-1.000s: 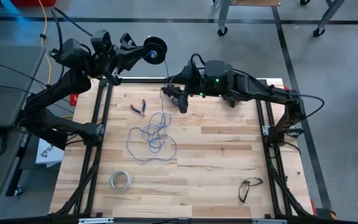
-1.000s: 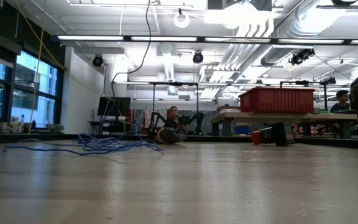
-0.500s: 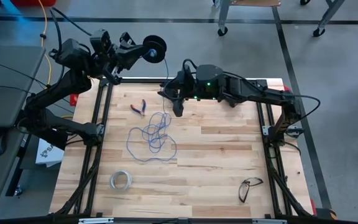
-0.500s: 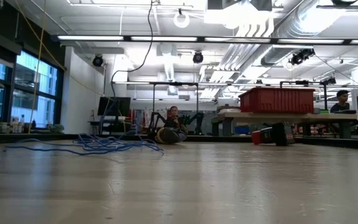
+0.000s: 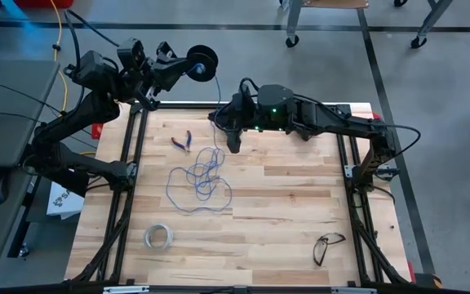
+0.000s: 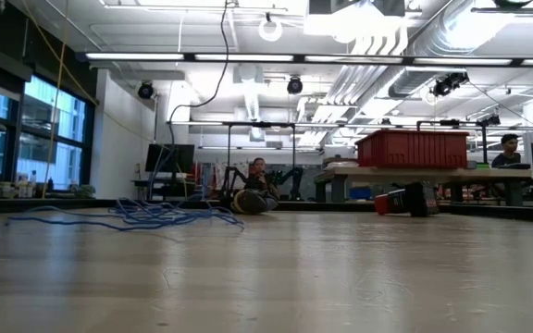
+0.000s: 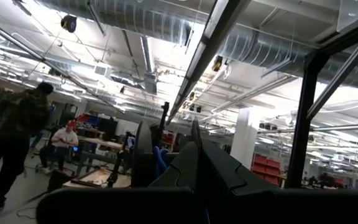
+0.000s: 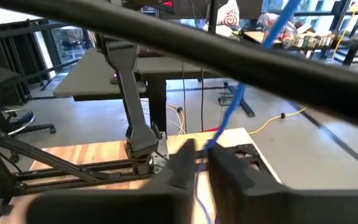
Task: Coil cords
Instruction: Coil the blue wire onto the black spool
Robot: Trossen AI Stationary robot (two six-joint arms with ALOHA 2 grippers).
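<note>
Your left gripper sits past the far-left corner of the table, closed tight on the dark spool, which it holds up off the wood beyond the table's far edge. In the left wrist view the fingers are pressed together with a sliver of blue showing beside them.

Your right gripper hangs over the far part of the table, just right of the spool, pointing nearly level across the table. In the right wrist view the blue wire runs straight through the narrow gap between its fingertips, and the fingers look nearly together around it (whether they actually pinch it, you cannot tell from here).

The rest of that wire lies in a loose tangle on the wood, left of centre and just on the near side of the right gripper; a strand climbs from it toward the spool. In the low view the same pile lies flat at the left.

Red-handled pliers lie near the tangle's far-left side, a whitish ring of tape near the near-left corner, and glasses near the near-right corner.
</note>
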